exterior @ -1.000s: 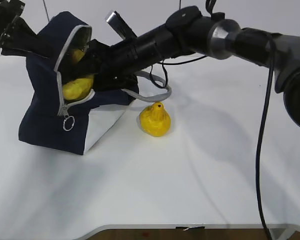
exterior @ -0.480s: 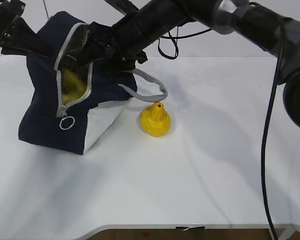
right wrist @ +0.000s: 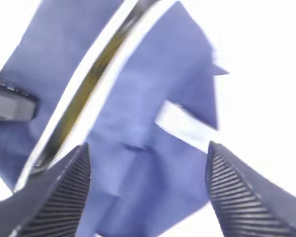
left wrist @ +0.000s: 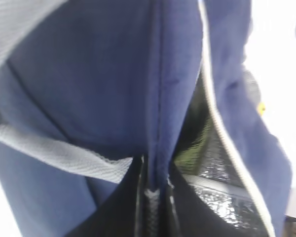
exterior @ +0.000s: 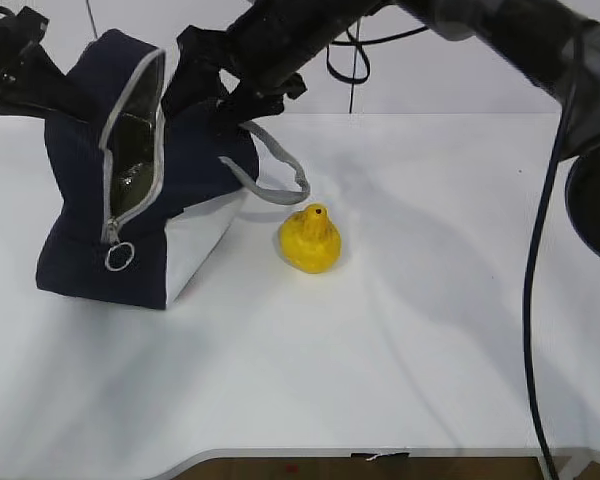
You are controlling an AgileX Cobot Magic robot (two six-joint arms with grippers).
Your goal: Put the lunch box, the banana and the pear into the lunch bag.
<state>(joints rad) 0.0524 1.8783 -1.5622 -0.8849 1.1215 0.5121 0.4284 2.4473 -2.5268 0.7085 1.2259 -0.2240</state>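
The lunch bag (exterior: 130, 190) is seen on the left of the white table (exterior: 380, 350), unzipped, with the silver lining (exterior: 130, 175) exposed through the opening and the ring pull (exterior: 119, 256) hanging low on its front. The left gripper (left wrist: 153, 190) is clamped on the navy fabric edge beside the zipper, holding the bag's top up at the far left. The right gripper (right wrist: 148, 192) is held above the bag with its ribbed fingers (right wrist: 237, 197) wide apart and nothing between them. The pear (exterior: 310, 238) is left standing on the table just right of the bag, near the grey handle (exterior: 275, 170), apart from both. A yellowish streak inside the opening is possibly the banana; the wrist views are too blurred to confirm.
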